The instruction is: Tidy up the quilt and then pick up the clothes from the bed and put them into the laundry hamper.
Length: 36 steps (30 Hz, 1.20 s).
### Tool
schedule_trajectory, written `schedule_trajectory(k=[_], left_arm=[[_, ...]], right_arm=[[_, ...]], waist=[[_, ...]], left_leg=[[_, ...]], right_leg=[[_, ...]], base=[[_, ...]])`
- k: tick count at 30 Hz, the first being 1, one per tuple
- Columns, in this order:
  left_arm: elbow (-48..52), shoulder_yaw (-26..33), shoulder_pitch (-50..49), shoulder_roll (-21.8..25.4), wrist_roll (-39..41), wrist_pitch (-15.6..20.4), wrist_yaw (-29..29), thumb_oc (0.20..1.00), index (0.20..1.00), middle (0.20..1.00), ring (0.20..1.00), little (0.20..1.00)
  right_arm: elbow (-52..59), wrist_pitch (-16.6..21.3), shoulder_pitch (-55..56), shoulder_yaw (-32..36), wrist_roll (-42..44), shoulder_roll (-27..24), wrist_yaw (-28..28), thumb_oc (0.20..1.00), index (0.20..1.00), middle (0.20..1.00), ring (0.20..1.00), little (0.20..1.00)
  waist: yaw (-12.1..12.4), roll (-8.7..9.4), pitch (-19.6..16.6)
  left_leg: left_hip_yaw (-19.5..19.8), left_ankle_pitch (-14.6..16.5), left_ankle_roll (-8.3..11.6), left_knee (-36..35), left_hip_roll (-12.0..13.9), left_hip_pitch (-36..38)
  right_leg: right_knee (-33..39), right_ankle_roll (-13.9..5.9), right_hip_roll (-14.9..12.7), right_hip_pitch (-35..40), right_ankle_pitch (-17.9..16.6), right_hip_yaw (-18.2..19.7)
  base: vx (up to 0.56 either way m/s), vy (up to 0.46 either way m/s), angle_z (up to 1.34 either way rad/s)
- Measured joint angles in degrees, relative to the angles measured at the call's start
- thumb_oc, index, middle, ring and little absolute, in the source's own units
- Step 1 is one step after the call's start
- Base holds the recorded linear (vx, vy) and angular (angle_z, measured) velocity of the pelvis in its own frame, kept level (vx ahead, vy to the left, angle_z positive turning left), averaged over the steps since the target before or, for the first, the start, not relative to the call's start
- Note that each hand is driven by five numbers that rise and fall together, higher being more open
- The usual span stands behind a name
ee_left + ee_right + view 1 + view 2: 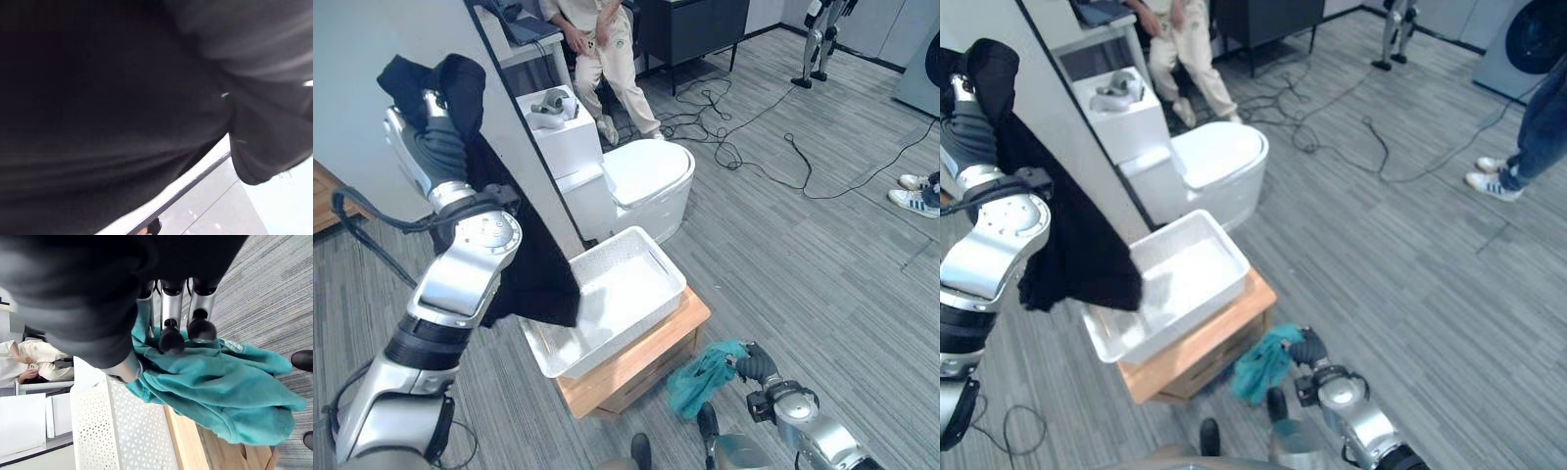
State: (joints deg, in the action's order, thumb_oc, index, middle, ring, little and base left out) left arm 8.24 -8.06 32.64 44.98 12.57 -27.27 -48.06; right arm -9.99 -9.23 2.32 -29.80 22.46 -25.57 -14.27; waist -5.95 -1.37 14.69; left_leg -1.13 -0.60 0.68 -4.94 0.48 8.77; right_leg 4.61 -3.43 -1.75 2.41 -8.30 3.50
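The left hand was up high with the black garment draped over it; its fingers were closed on it. The cloth hung down to the white hamper. The right hand pinched the teal garment, which hung below its fingertips, beside the hamper.

A robot lab: mock toilet, floor cables, another robot.
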Motion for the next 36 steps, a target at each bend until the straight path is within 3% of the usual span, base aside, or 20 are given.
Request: schedule_trajectory(k=[5, 9, 18, 22, 23, 24, 25, 31, 33, 36], left_arm=[[-2.46, -1.35, -1.81, -0.75, -0.36, -1.62, 4.41, 0.2, 0.2, 0.2, 0.2, 0.2], [-7.86, -4.16, -3.32, -5.25, -1.4, -1.9, 6.69, 0.2, 0.2, 0.2, 0.2, 0.2], [-17.19, -8.02, -5.93, -13.56, -4.97, -1.78, 7.53, 0.2, 0.2, 0.2, 0.2, 0.2], [-21.85, -10.01, -5.9, -13.93, -5.51, -1.79, 7.31, 0.2, 0.2, 0.2, 0.2, 0.2], [-23.26, -10.37, -5.9, -14.55, -6.15, -1.8, 7.29, 0.363, 0.363, 0.363, 0.363, 0.363], [-24.34, -10.69, -5.86, -15.04, -6.15, -1.8, 7.28, 0.856, 0.856, 0.856, 0.856, 0.856], [-25.31, -11.0, -5.91, -15.63, -6.16, -1.8, 7.24, 1.0, 1.0, 1.0, 1.0, 1.0], [-33.67, -12.49, -13.55, -27.13, -3.57, -4.56, 4.33, 1.0, 1.0, 1.0, 1.0, 1.0], [-34.5, -13.02, -15.0, -28.48, -2.21, -4.47, 2.96, 1.0, 1.0, 1.0, 1.0, 1.0], [-35.36, -12.93, -15.07, -28.8, -1.86, -1.51, 2.47, 1.0, 1.0, 1.0, 1.0, 1.0]], right_arm=[[0.02, -0.13, 0.04, -0.01, 0.07, -0.02, -0.06, 0.2, 0.2, 0.2, 0.2, 0.2], [-0.03, 0.22, -0.01, -0.03, 0.1, 0.13, -0.22, 0.2, 0.2, 0.2, 0.2, 0.2], [-0.24, 2.05, -1.4, -0.05, 0.16, 0.43, -1.09, 0.2, 0.2, 0.2, 0.2, 0.2], [-0.24, 2.13, -2.39, 0.05, 0.14, 0.42, -1.49, 0.2, 0.2, 0.2, 0.2, 0.2], [-0.23, 2.15, -2.43, 0.06, 0.14, 0.42, -1.63, 0.2, 0.2, 0.2, 0.2, 0.2], [-0.23, 2.16, -2.57, 0.05, 0.15, 0.42, -1.69, 0.2, 0.2, 0.2, 0.2, 0.2], [-0.23, 2.16, -2.63, 0.05, 0.15, 0.39, -1.74, 0.2, 0.2, 0.2, 0.2, 0.2], [-0.29, 2.61, -4.4, 0.1, 0.16, 0.53, -2.09, 0.2, 0.2, 0.2, 0.2, 0.2], [-0.29, 2.79, -4.65, 0.15, 0.14, 0.57, -2.11, 0.2, 0.2, 0.2, 0.2, 0.2], [-0.29, 2.88, -5.27, 0.22, 0.09, 1.23, -2.21, 0.2, 0.2, 0.2, 0.2, 0.2]], waist=[[-0.13, 0.52, 0.34], [-0.17, 1.63, 1.54], [-1.31, 2.24, 4.85], [-1.75, 2.29, 5.86], [-1.74, 2.32, 6.05], [-1.75, 2.4, 6.51], [-1.74, 2.43, 6.8], [-1.71, 2.72, 9.12], [-1.66, 2.84, 9.21], [-1.57, 2.85, 9.22]], left_leg=[[-0.24, -0.01, 0.05, -0.02, 0.0, -0.43], [-0.27, 0.01, 0.27, -0.01, 0.0, -0.64], [-1.12, -0.29, -0.01, 0.08, 0.0, -1.37], [-1.45, -0.23, 0.05, 0.0, -0.03, -1.38], [-1.55, -0.2, 0.09, -0.01, -0.02, -1.56], [-1.6, -0.21, 0.09, 0.0, -0.02, -1.54], [-1.64, -0.22, 0.09, 0.0, -0.02, -1.63], [-1.63, -0.18, 0.14, -0.01, 0.09, -1.7], [-1.68, -0.19, 0.12, 0.0, 0.13, -1.81], [-1.65, -0.19, 0.13, -0.01, 0.03, -2.79]], right_leg=[[0.0, 0.0, 0.01, -0.26, -0.01, 0.04], [-0.01, -0.04, 0.01, -0.58, -0.05, 0.15], [-0.03, -0.09, 0.08, -1.61, -0.57, 0.63], [-0.02, -0.11, 0.12, -1.74, -0.57, 1.08], [-0.02, -0.12, 0.12, -1.98, -0.56, 1.2], [-0.02, -0.12, 0.13, -2.0, -0.56, 1.29], [-0.02, -0.16, 0.16, -2.09, -0.58, 1.32], [-0.01, -0.28, 0.37, -2.33, -0.56, 1.6], [-0.02, -0.21, 0.41, -2.41, -0.61, 1.58], [-0.02, -0.45, 0.3, -3.35, -0.48, 1.59]], base=[[-0.03, -0.007, 0.0], [-0.05, -0.021, -0.01], [-0.02, -0.002, -0.04], [-0.04, 0.007, -0.04], [-0.06, -0.002, -0.07], [-0.06, -0.001, -0.04], [-0.04, 0.001, -0.06], [-0.01, 0.0, -0.02], [-0.02, 0.018, 0.01], [-0.05, 0.048, 0.02]])
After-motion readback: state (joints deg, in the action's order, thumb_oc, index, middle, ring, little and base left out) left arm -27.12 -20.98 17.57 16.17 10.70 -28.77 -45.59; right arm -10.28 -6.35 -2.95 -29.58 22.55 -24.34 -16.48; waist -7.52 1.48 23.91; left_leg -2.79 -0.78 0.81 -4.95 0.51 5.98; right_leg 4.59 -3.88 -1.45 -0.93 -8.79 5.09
